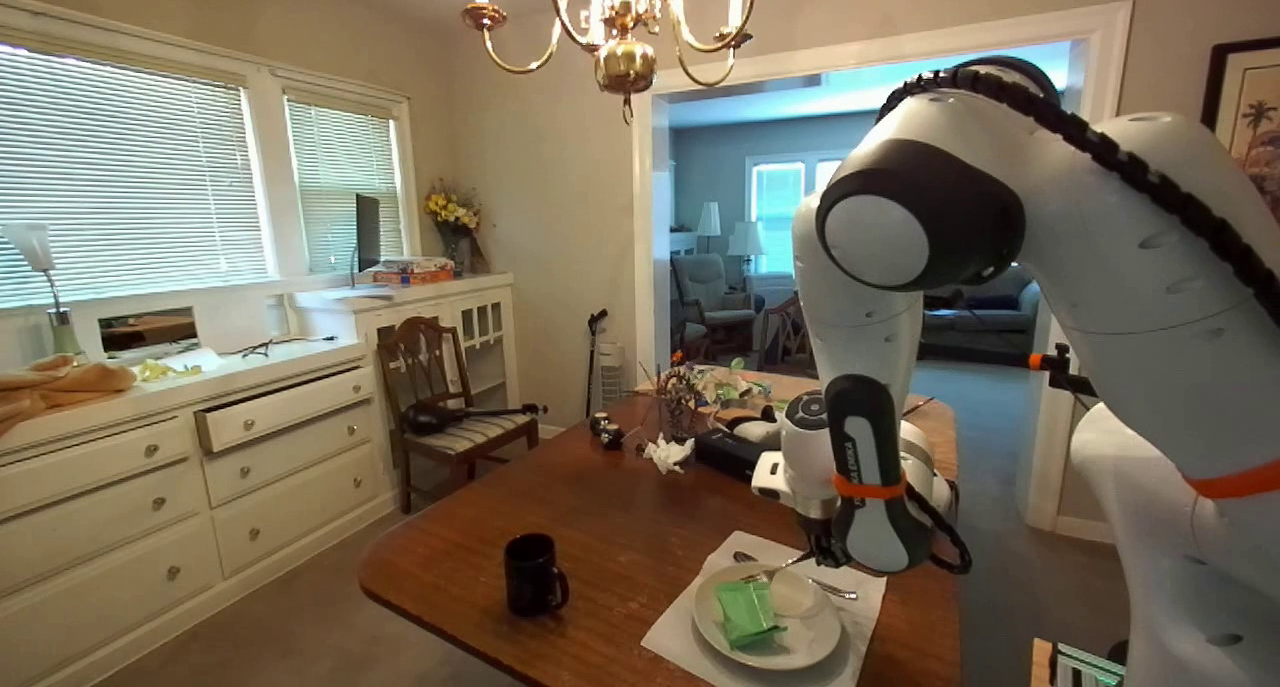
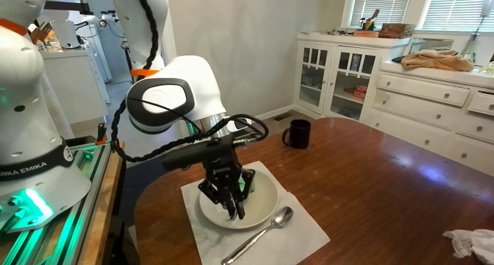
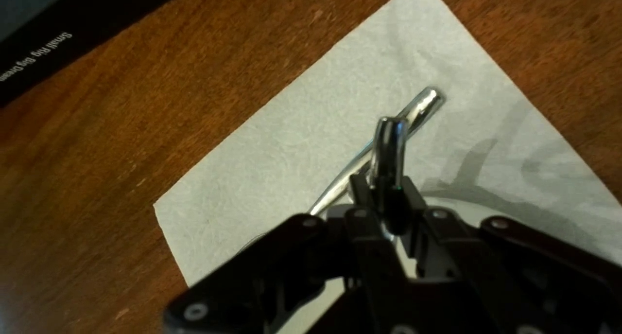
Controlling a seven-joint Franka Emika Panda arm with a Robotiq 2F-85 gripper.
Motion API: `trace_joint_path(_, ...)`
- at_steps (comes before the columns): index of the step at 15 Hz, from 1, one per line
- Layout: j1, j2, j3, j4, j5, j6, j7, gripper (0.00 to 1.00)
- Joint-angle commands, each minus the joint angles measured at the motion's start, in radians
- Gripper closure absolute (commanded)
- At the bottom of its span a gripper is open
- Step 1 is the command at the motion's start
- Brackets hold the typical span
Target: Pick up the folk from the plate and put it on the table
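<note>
Brown wooden table (image 2: 370, 188); silvery fork (image 3: 388, 149), glossy, blunt-ended, pinched in tool (image 2: 236, 215).

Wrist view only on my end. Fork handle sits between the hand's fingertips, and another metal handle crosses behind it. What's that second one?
Observer: A spoon; its bowl, outside your frame, shows in an exterior view.
Operator: The hand blocks most of the plate. What's on it?
Observer: A folded green piece; napkin or wrapper, I can't tell.
Operator: Anything standing on the table near the white paper, out of my frame?
Observer: A black mug, upright and apart from the paper in both exterior views.
</note>
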Motion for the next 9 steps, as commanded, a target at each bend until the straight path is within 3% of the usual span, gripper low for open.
trace_joint_path(1, -0.056, -0.08, 0.004, -0.007, -0.053, -0.01, -0.082, 0.96)
trace_joint_path(5, -0.091, -0.11, 0.017, -0.008, -0.066, -0.011, -0.15, 0.96)
trace_joint_path(9, -0.105, -0.143, -0.02, -0.012, -0.244, -0.006, -0.111, 0.96)
